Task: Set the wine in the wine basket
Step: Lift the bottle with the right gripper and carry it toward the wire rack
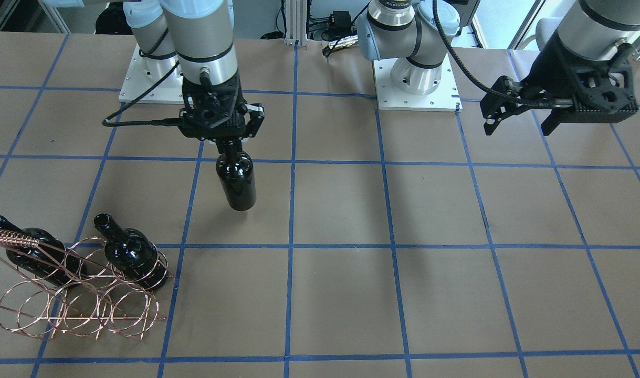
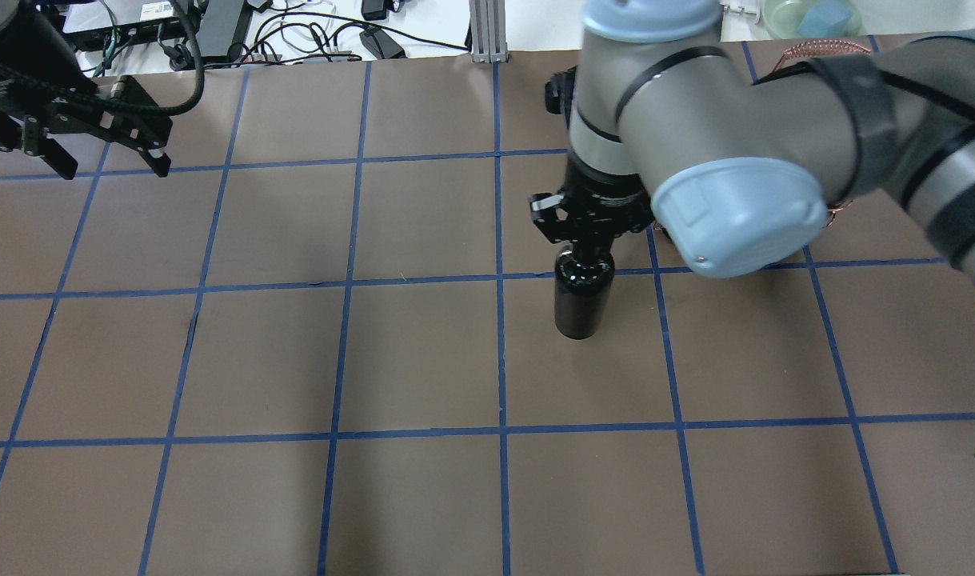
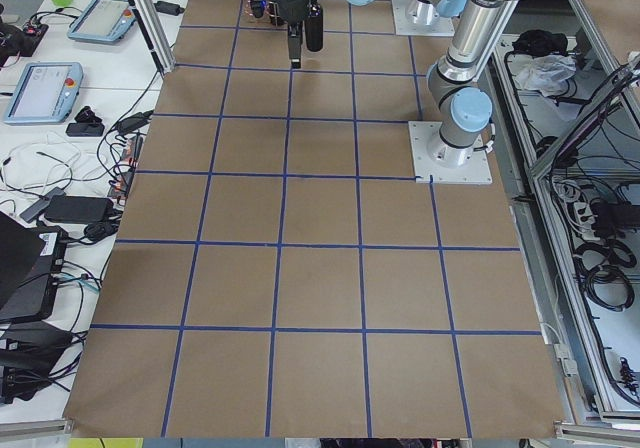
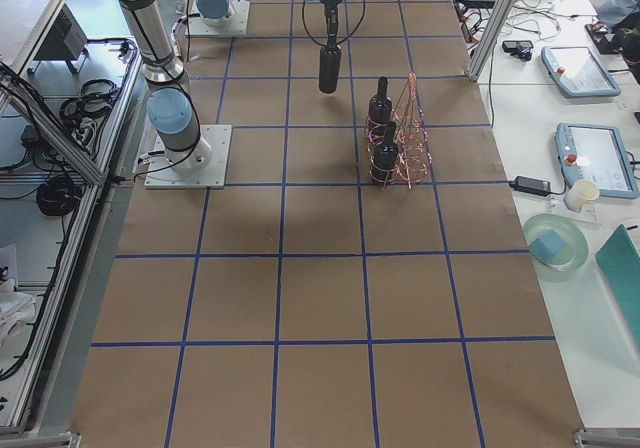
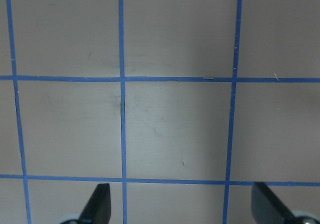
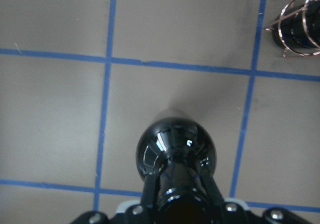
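Note:
My right gripper (image 1: 226,143) is shut on the neck of a glossy black wine bottle (image 1: 236,181) and holds it upright, left of the table's middle in the front-facing view. It also shows in the overhead view (image 2: 581,300) and the right wrist view (image 6: 176,149). Its base is clear of the table. The copper wire wine basket (image 1: 78,302) stands at that view's lower left with two look-alike bottles (image 1: 130,257) (image 1: 33,252) in it. My left gripper (image 1: 519,126) is open and empty, far off over the table's other end (image 2: 111,166).
The table is brown paper with a blue tape grid. The two arm bases (image 1: 157,79) (image 1: 417,79) stand along the robot's edge. In the overhead view my right arm's elbow (image 2: 735,208) hides most of the basket. Cables (image 2: 311,32) lie beyond the far edge.

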Controlling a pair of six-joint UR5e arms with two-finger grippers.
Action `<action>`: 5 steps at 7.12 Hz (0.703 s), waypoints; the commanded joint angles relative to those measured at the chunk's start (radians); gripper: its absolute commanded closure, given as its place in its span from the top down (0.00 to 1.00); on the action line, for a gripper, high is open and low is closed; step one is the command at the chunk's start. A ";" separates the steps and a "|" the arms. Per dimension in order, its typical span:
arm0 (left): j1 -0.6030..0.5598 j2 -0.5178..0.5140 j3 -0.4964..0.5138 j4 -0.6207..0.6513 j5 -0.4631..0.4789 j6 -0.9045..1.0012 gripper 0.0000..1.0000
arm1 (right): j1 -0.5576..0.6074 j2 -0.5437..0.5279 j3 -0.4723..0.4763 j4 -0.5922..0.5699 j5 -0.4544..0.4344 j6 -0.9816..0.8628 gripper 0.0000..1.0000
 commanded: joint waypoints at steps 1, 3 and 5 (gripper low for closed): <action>-0.100 0.009 -0.003 0.004 -0.006 -0.077 1.00 | -0.238 -0.138 0.038 0.121 -0.011 -0.362 0.00; -0.112 0.014 -0.003 0.003 -0.003 -0.077 1.00 | -0.444 -0.166 0.015 0.125 -0.011 -0.558 0.00; -0.132 0.012 -0.009 0.002 -0.006 -0.077 1.00 | -0.460 -0.096 -0.172 0.169 0.009 -0.562 0.00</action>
